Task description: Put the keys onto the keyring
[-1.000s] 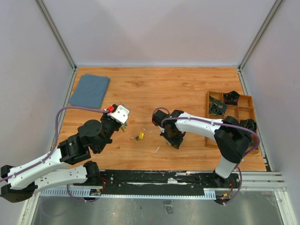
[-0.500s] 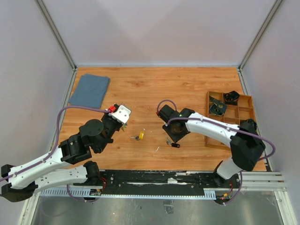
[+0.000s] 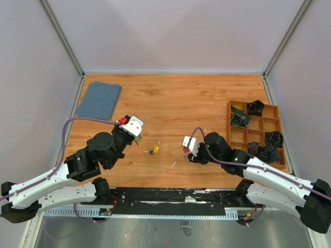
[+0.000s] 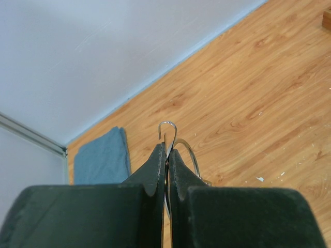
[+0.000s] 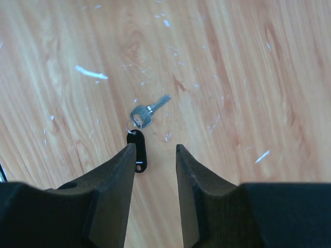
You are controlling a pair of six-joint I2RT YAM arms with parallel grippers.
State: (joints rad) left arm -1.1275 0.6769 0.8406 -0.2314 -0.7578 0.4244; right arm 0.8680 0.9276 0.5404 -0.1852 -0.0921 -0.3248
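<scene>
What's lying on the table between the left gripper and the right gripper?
The top view shows one yellow-tagged key lying on the table between the left gripper and the right gripper.

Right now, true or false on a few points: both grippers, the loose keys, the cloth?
1. The left gripper is shut on the keyring. True.
2. The right gripper holds the black-tagged key. False: its jaws are open and the key lies loose on the table below.
3. The yellow-tagged key lies on the table between the two arms. True.
4. The blue cloth sits in the wooden tray. False: it lies at the table's far-left corner; the tray is on the right.
</scene>
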